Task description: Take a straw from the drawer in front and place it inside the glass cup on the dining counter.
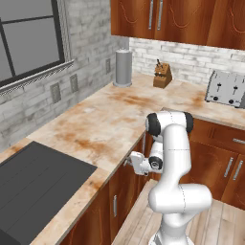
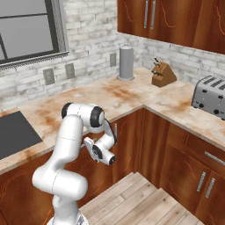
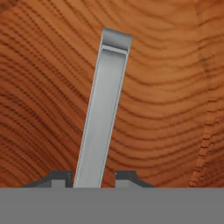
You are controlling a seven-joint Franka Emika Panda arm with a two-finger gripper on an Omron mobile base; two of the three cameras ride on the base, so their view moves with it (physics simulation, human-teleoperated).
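Observation:
My gripper [image 3: 93, 179] is pressed up to the reddish-brown front of the drawer [image 3: 166, 100], just under the counter edge. The drawer's silver handle [image 3: 105, 109] runs up between my two dark fingertips [image 3: 59, 178]. The left tip sits against the handle and a narrow gap shows on the right, so the jaws closely flank it without clamping. In the base views the hand [image 1: 136, 162] [image 2: 99, 149] reaches low against the cabinet front, with the arm folded down over it. The drawer is closed. The straw is hidden, and the glass cup and dining counter are out of view.
A marble L-shaped counter [image 1: 110, 119] carries a grey cylinder [image 1: 123, 68], a knife block [image 1: 162, 75] and a toaster [image 1: 226, 88]. A dark cooktop [image 1: 33, 186] lies at the left. Wooden cabinet doors [image 2: 202, 184] line the corner, over plank floor [image 2: 145, 202].

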